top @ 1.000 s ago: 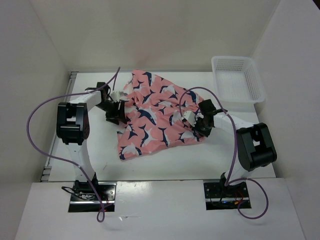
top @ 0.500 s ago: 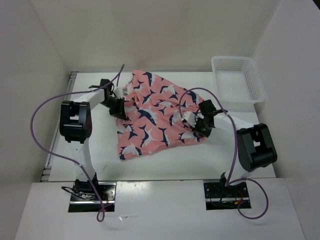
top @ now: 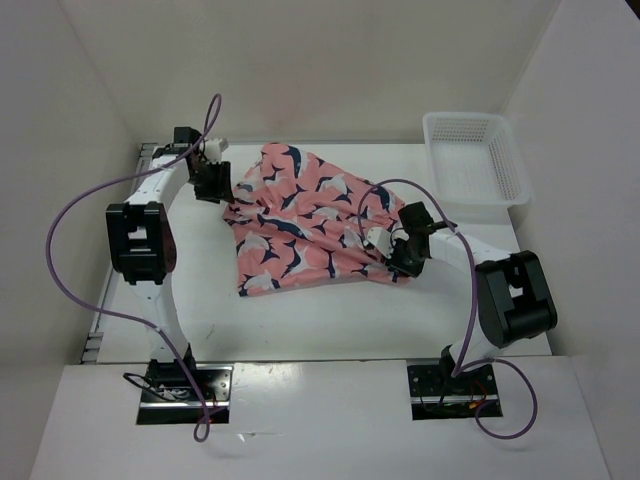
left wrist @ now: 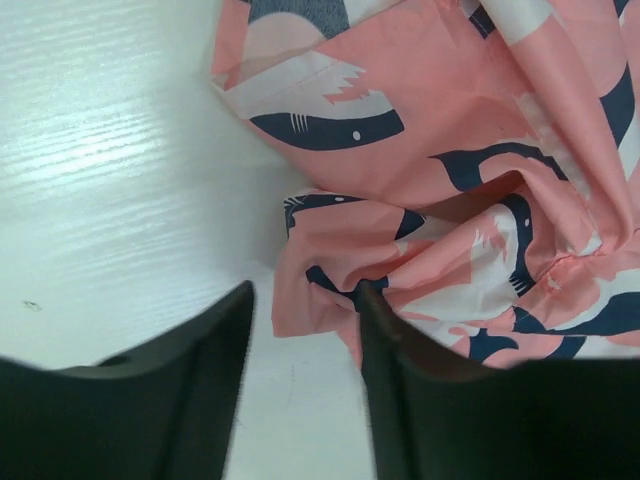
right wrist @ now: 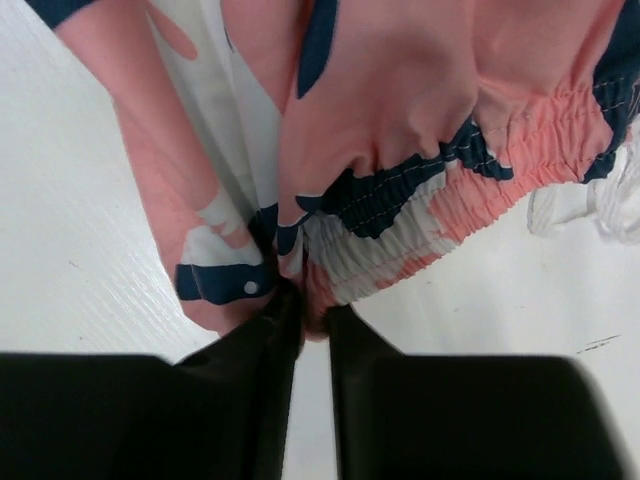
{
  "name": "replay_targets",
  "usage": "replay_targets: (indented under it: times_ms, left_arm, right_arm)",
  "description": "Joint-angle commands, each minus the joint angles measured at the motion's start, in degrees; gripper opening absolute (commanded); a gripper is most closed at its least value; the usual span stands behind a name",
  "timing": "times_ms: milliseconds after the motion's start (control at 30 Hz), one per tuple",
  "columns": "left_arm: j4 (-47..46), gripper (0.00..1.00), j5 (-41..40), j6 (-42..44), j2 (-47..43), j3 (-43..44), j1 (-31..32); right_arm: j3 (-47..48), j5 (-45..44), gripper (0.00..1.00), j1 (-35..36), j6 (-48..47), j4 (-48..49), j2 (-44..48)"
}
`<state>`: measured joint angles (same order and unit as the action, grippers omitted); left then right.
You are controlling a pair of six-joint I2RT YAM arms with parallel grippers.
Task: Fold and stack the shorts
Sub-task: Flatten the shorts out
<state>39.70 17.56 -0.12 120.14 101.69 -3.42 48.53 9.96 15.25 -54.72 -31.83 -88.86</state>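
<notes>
The coral-pink shorts (top: 300,220) with navy-and-white shark shapes lie crumpled in the middle of the table. My left gripper (top: 214,188) is at their far left corner. In the left wrist view it (left wrist: 305,320) is open with a corner of the shorts between its fingers, and its right finger (left wrist: 372,310) touches a folded edge of the shorts (left wrist: 440,150). My right gripper (top: 400,262) is at the shorts' right edge. In the right wrist view it (right wrist: 315,310) is shut on the gathered waistband (right wrist: 400,210).
A white plastic mesh basket (top: 462,117) stands at the back right corner. White walls enclose the table on the left, back and right. Purple cables loop above both arms.
My left gripper has moved away toward the far left. The shorts' left side has shifted up and left with it and bunched more. The right gripper has barely moved.
</notes>
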Motion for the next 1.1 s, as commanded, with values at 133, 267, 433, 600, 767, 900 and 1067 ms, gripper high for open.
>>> replay_targets:
  times_ms: [133, 267, 433, 600, 767, 900, 1067]
  left_arm:
    - [5.7, 0.63, -3.6, 0.1, -9.6, -3.3, 2.0]
    - [6.4, 0.64, -13.9, 0.1, -23.1, -21.9, 11.1]
    - [4.2, 0.66, -19.2, 0.1, -37.0, -42.3, 25.6]
    - [-1.9, 0.7, -22.8, 0.1, -34.5, -47.4, 28.6]
    - [-4.5, 0.82, -24.9, 0.1, -30.9, -47.4, 28.6]
    - [-4.5, 0.76, -24.9, 0.1, -27.3, -48.9, 30.3]
    - [-2.2, 0.31, -23.7, 0.1, -26.4, -48.3, 30.3]
  right_arm:
    - [4.2, 1.2, 0.64, 0.5, 5.5, -1.8, 1.0]
    - [8.1, 0.3, 0.69, 0.5, 7.0, -3.7, 2.5]
    - [11.1, 0.6, 0.69, 1.2, 6.1, -3.8, 7.0]
    - [8.0, 2.0, 0.69, 5.6, 3.8, -5.6, 9.9]
    - [3.9, 0.8, 0.68, 11.3, -0.3, -8.2, 9.9]
    - [-1.8, -0.5, 0.67, 17.2, -0.8, -4.7, 8.5]
    - [-5.6, -2.0, 0.51, 17.2, 0.2, 2.0, 6.5]
